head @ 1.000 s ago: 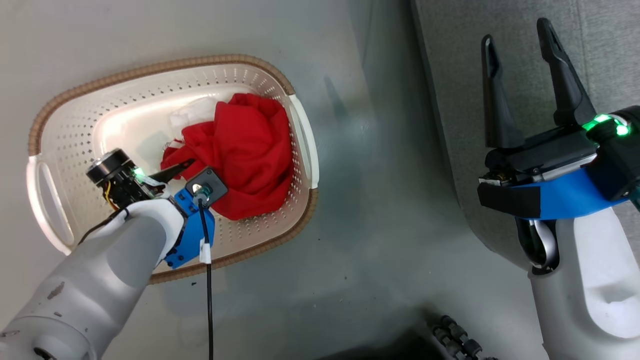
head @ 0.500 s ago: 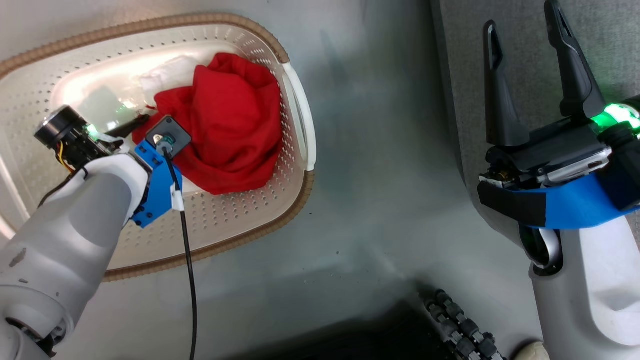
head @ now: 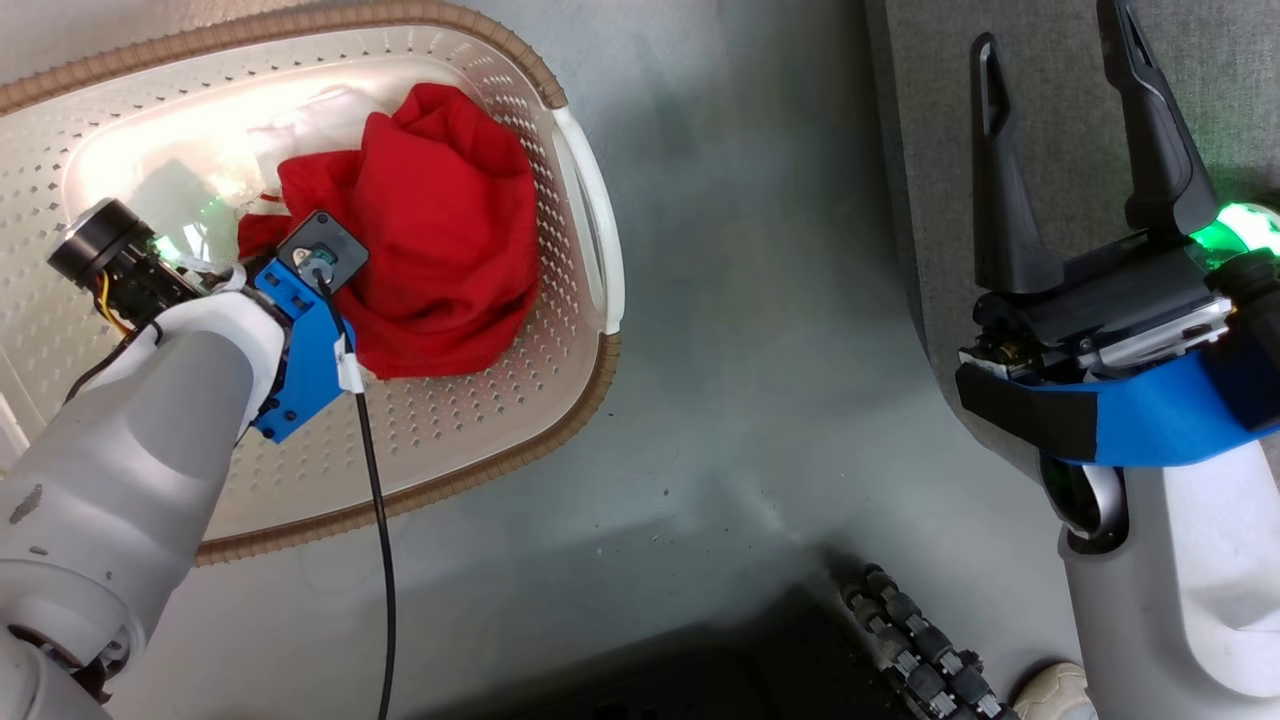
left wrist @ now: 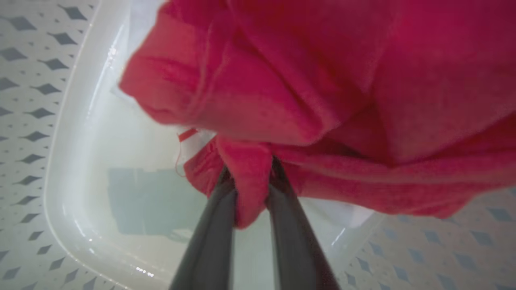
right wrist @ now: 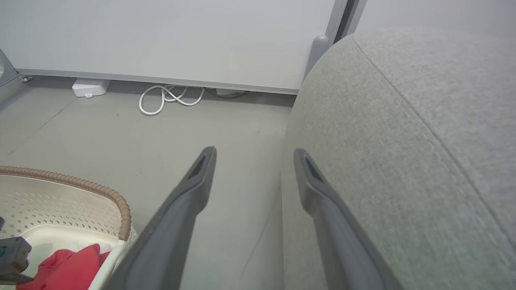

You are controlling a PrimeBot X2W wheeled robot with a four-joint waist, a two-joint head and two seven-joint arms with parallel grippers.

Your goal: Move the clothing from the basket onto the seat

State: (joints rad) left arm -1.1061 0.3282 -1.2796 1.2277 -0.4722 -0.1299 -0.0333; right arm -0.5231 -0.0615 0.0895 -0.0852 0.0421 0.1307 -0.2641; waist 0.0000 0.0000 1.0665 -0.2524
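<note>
left pincer [left wrist: 250,177] clenched on fold of soft bright red fabric clothing [left wrist: 322,80], mid-frame | likely light, limp | right pincer [head: 1050,40] released

Floor: I saw smooth grey floor [head: 740,400] running to a pale wall.
Left: the basket [head: 480,420] stood on it.
Right: the seat [right wrist: 403,141] rose from it, apart from the basket.
Wall foot: a looped white cable [right wrist: 169,98] and a white box [right wrist: 89,87] lay there.
</note>
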